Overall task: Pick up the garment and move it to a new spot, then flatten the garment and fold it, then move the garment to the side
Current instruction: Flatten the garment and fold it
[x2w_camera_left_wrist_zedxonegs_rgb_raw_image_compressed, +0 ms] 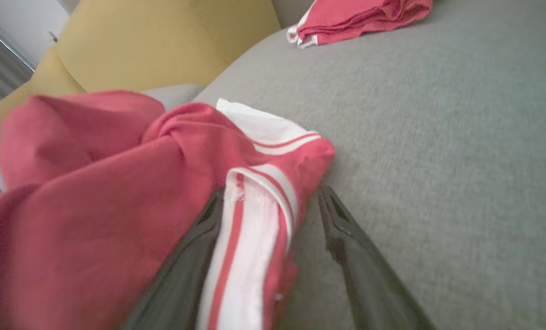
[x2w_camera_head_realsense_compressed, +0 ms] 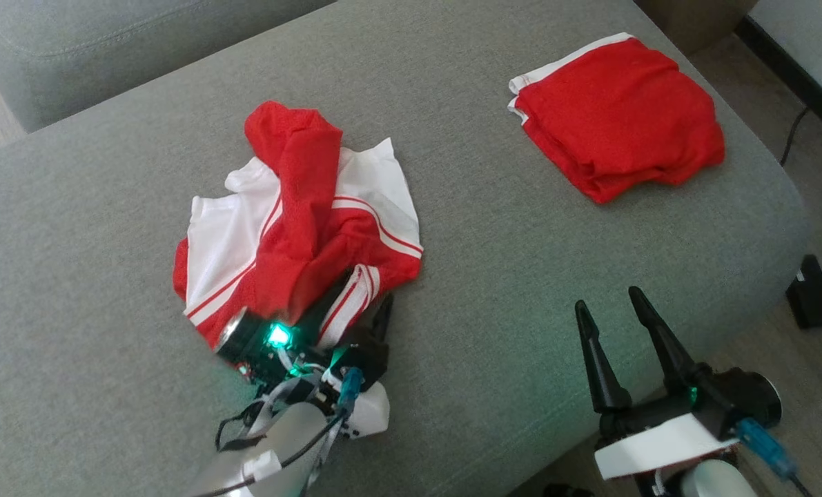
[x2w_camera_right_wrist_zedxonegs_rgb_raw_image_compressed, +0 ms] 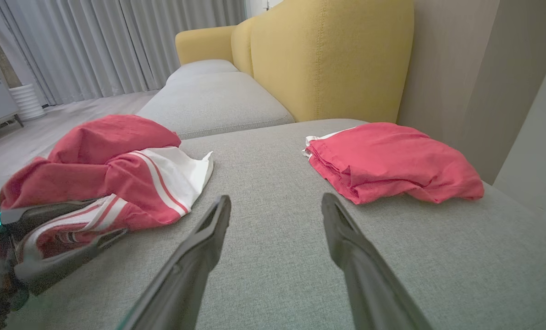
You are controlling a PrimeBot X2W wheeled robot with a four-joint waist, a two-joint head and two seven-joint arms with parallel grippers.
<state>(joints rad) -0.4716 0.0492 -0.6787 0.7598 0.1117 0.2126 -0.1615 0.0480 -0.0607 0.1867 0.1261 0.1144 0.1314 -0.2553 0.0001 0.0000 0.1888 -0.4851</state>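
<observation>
Straddling a fold of the garment (x2w_camera_left_wrist_zedxonegs_rgb_raw_image_compressed: 94,192), the left pincer (x2w_camera_left_wrist_zedxonegs_rgb_raw_image_compressed: 270,193) gapes.

From the head: high up, looking forward and down on the sofa (x2w_camera_head_realsense_compressed: 493,276), far enough back to take in the whole seat. From the left wrist: right down at seat level, staring along the left end effector (x2w_camera_left_wrist_zedxonegs_rgb_raw_image_compressed: 270,192), close enough to the garment (x2w_camera_left_wrist_zedxonegs_rgb_raw_image_compressed: 94,192) to blur it. From the right wrist: also low, at the seat's near edge, facing the yellow backrest (x2w_camera_right_wrist_zedxonegs_rgb_raw_image_compressed: 328,59) along the right end effector (x2w_camera_right_wrist_zedxonegs_rgb_raw_image_compressed: 276,198), with a bit more room. Shared across all three: garment plus folded garment (x2w_camera_head_realsense_compressed: 618,117). Left end effector also caught low-left in the right wrist shot.
</observation>
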